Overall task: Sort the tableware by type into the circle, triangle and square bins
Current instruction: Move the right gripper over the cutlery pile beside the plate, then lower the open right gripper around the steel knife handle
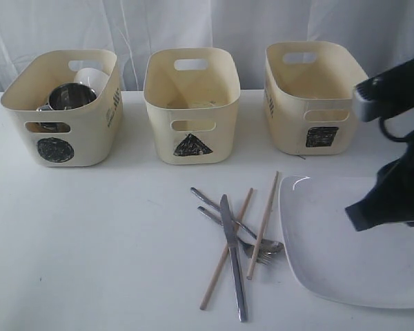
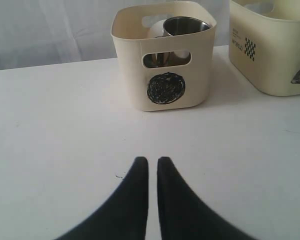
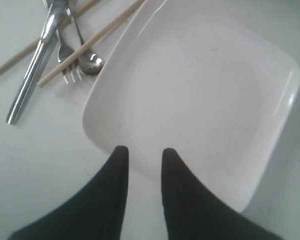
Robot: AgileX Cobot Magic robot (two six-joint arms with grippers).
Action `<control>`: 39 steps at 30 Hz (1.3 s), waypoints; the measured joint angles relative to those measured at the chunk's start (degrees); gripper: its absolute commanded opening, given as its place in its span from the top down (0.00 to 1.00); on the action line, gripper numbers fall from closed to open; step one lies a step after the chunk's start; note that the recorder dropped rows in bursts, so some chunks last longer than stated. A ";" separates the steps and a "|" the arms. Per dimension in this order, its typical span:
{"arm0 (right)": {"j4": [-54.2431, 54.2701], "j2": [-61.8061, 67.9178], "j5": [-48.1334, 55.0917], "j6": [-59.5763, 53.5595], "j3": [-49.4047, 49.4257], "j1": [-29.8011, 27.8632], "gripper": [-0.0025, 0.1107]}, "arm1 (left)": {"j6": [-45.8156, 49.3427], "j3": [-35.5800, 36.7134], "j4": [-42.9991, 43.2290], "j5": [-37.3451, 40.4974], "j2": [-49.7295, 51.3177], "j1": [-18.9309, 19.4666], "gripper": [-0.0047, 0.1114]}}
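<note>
The right gripper (image 3: 145,151) is hanging high above the large white squarish plate (image 1: 345,241). Its black fingers are standing a narrow way apart, with nothing between them. The plate is lying flat on the white table (image 1: 110,227), in front of the cream plastic bin marked with a black square (image 1: 293,103).

The main risk is lying in that flat, glossy rim. With the jaws parted this little, the fingers may be landing on top of the edge rather than around it, and the plate may be skating away instead of lifting. A shove towards the middle would be driving it into the pile just beside its left edge. That pile is the steel knife (image 1: 232,262), the steel fork (image 1: 262,258), the steel spoon (image 1: 269,246) and the two wooden chopsticks (image 1: 263,224). The spoon's bowl is sitting right at the rim, and I cannot tell whether they are touching.

A shallow pinch could also be letting the plate swing and drop. It is looking wide against the bin's mouth too, so it may be catching the wall and tipping the tub.

The left gripper (image 2: 153,162) is pressed nearly together and holding nothing. It is idling over bare table facing the circle-marked cream bin (image 1: 90,138) and adding no hazard.
</note>
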 measured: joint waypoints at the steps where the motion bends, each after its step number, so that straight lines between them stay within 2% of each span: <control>1: 0.43 2.13 0.13 0.00 -0.68 0.88 0.62 | 0.00 0.00 0.00 0.00 0.00 0.00 0.84; 3: 1.60 4.98 0.22 0.00 -1.57 2.37 0.54 | 0.00 0.00 0.00 0.00 0.00 0.00 0.84; 5: 2.90 8.22 -0.54 0.00 -2.61 3.89 0.51 | 0.00 0.00 0.00 0.00 0.00 0.00 0.84; 10: 6.98 13.45 -5.86 -0.20 -4.42 6.20 0.51 | 0.00 0.00 0.00 0.00 0.00 0.00 0.84; 19: 16.09 20.69 -10.79 -0.08 -4.54 6.83 0.51 | 0.00 0.00 0.00 0.00 0.00 0.00 0.84; 39: 17.99 36.06 -19.43 2.47 -6.37 11.87 0.52 | 0.00 0.00 0.00 0.00 0.00 0.00 0.84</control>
